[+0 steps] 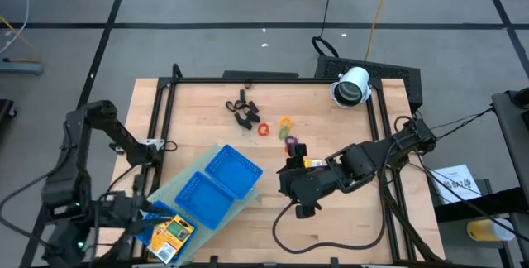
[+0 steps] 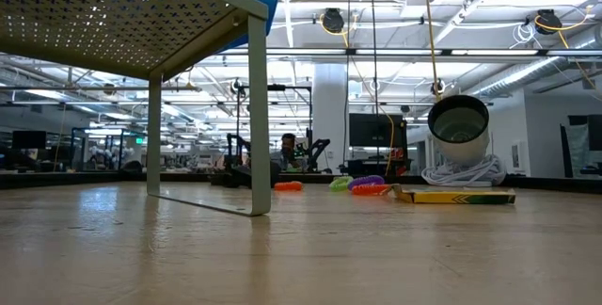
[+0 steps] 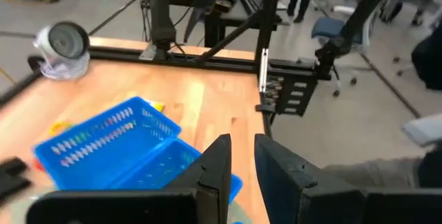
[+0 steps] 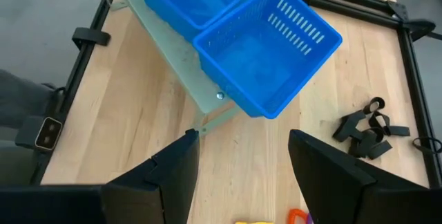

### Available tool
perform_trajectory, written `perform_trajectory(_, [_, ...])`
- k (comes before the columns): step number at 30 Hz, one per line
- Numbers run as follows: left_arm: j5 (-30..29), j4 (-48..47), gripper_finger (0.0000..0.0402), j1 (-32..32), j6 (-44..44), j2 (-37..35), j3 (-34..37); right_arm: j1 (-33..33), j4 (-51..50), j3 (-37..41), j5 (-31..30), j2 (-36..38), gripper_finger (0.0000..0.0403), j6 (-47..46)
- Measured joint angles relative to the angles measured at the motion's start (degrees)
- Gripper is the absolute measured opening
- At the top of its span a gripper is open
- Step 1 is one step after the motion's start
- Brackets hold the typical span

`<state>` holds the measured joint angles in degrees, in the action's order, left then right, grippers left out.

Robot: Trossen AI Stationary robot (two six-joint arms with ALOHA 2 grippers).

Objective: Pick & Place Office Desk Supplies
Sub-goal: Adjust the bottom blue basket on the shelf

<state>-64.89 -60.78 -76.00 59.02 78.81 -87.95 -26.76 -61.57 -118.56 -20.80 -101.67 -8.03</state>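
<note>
Black clips [image 1: 243, 111] [image 4: 364, 133] lie in a heap on the far part of the wooden table. Coloured rings [image 1: 283, 130] [image 2: 362, 185] lie beside them. One yellow pack [image 1: 312, 162] [image 2: 456, 195] lies flat on the table next to my right gripper [image 1: 287, 179] [image 4: 242, 144]. That gripper hovers open over bare wood, pointing at the blue tray [image 1: 216, 184] [image 4: 266, 51]. A second yellow pack [image 1: 173, 233] lies in the tray's near-left compartment. My left gripper [image 1: 149, 218] [image 3: 242, 146] is beside that end, with a narrow gap between its fingers and nothing in it.
A white cylindrical device [image 1: 353, 86] [image 3: 63, 44] lies at the far right corner. The tray sits tilted on a pale rack with thin legs [image 2: 258, 117]. A black frame [image 1: 165, 119] rims the table. Bare wood shows at the near right.
</note>
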Motion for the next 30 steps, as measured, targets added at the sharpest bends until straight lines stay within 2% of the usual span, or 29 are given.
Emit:
perform_trajectory(2, [-0.2, 6.3, 0.0072, 0.9, -2.7, 0.0, 2.9, -0.4, 0.1, 0.0, 0.0, 0.0, 0.0212, 0.5])
perform_trajectory(7, [2.1, 27.9, 0.0072, 3.6, -18.7, 0.0, 11.0, -1.4, 6.7, 2.5, 0.1, 0.1, 0.0212, 2.7])
perform_trajectory(10, [8.4, 40.9, 0.0072, 5.6, -29.6, 0.1, 15.0, -2.4, 12.8, 6.3, 1.2, 0.4, 0.0212, 5.5])
perform_trajectory(12, [13.5, 48.4, 0.0072, 6.4, -36.8, 0.1, 17.0, -2.6, 18.5, 9.3, 4.3, 0.7, 0.0212, 7.0])
perform_trajectory(16, [21.9, 55.5, 0.0072, 8.0, -46.5, 0.1, 18.6, -2.7, 30.8, 16.2, 11.3, 1.3, 0.0212, 9.4])
perform_trajectory(19, [24.2, 56.3, 0.0072, 10.0, -47.6, 0.1, 19.0, -2.6, 39.2, 21.7, 15.1, 2.3, 0.0212, 10.7])
perform_trajectory(23, [28.9, 56.3, 0.0072, 12.8, -46.9, 0.1, 19.1, -3.0, 46.7, 28.6, 14.9, 6.4, 0.0212, 11.5])
perform_trajectory(26, [33.5, 52.1, 0.0072, 13.4, -41.0, -1.3, 19.1, -3.0, 51.7, 34.5, 14.9, 10.6, 0.0212, 11.7])
perform_trajectory(30, [37.0, 44.1, 0.0072, 9.8, -28.4, -4.9, 19.1, -2.9, 58.9, 42.6, 14.6, 17.2, 0.0212, 10.9])
